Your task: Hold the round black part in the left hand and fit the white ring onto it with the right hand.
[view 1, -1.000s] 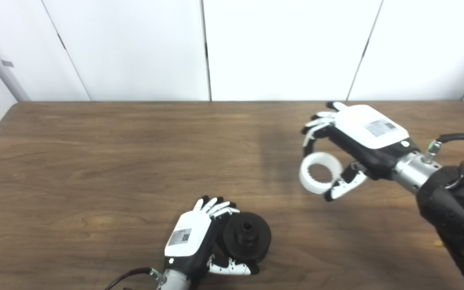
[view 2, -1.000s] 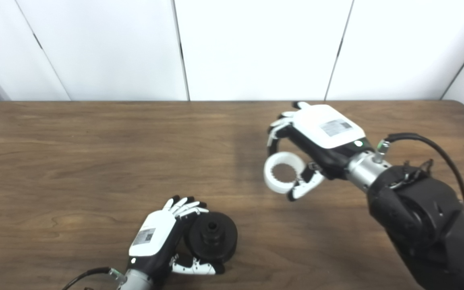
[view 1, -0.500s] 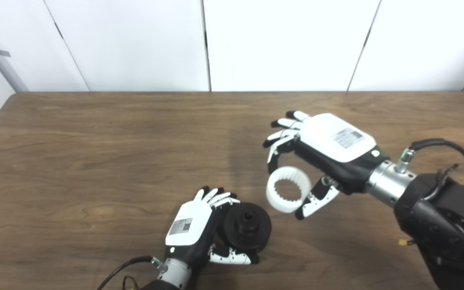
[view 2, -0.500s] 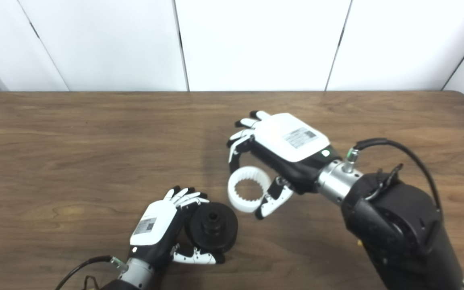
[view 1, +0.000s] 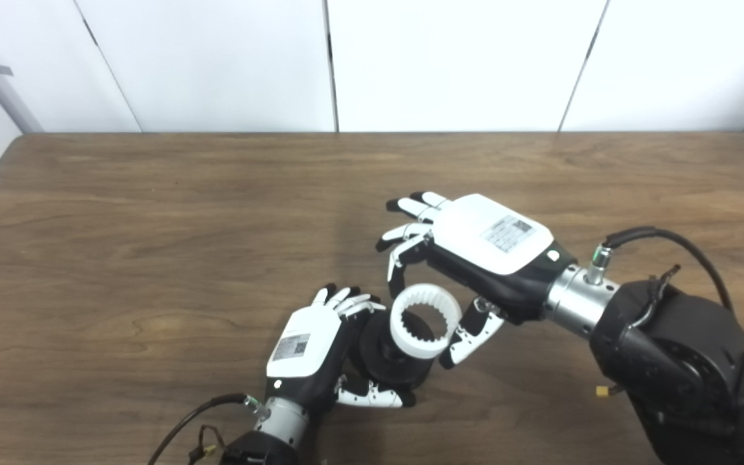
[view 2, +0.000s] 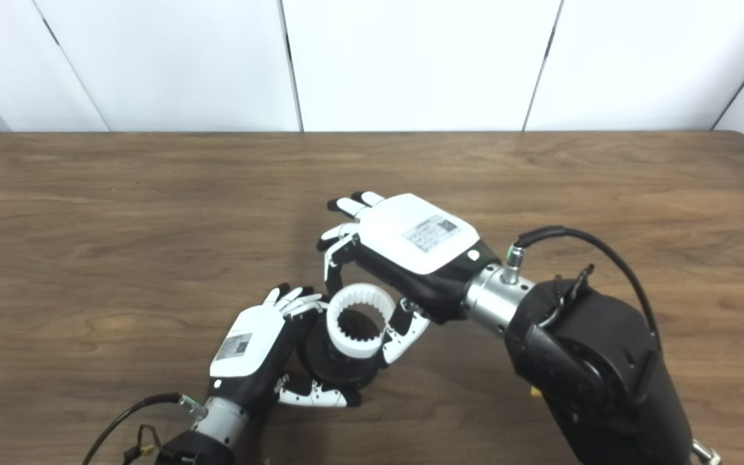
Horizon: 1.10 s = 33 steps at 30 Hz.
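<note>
While the left hand (view 1: 310,352) is gripping the round black part (view 1: 390,360) on the table (view 1: 152,258), the right hand (view 1: 469,258), pinching the toothed white ring (view 1: 425,321), is arriving from the far right, now overlapping that part's hub, nearly ready for seating.

Bright even overhead light, blown-out white wall (view 1: 449,64), soft shadows, slight blur
</note>
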Motion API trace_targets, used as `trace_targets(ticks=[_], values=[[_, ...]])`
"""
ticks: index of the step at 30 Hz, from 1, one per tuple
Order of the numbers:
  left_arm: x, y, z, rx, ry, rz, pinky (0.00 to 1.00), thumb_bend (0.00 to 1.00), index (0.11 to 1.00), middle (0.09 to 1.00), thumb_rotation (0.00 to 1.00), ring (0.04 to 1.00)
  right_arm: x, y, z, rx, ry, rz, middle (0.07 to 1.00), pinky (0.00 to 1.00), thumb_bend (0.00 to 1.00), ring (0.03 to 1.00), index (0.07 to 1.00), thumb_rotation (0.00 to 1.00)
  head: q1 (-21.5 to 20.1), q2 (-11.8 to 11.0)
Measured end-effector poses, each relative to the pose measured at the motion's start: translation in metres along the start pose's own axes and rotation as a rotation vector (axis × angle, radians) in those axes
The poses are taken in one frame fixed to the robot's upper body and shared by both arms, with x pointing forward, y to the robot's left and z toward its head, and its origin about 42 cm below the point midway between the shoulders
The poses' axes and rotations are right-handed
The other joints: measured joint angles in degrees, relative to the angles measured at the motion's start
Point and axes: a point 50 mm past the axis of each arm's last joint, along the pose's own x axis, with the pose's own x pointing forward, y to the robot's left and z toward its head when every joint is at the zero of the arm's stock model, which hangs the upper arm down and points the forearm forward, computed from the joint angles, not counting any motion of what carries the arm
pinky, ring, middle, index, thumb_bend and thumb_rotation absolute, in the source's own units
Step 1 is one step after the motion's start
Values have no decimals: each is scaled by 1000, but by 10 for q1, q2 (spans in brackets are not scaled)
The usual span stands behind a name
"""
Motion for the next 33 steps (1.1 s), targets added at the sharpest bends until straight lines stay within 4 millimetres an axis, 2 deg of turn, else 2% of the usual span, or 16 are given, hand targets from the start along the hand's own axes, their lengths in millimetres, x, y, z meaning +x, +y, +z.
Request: trace_targets(ticks=[16,33], values=[[2,-1,3,-2,5,-2,1000,526,481,830,63,913,19,31,-5,27,-7,63,832,1000,522,974,485,134,4,-1],[4,-1,6,5,15,-4,1000,525,481,829,64,913,24,39,-8,34,-5,35,831,1000,522,972,485,131,8,1]])
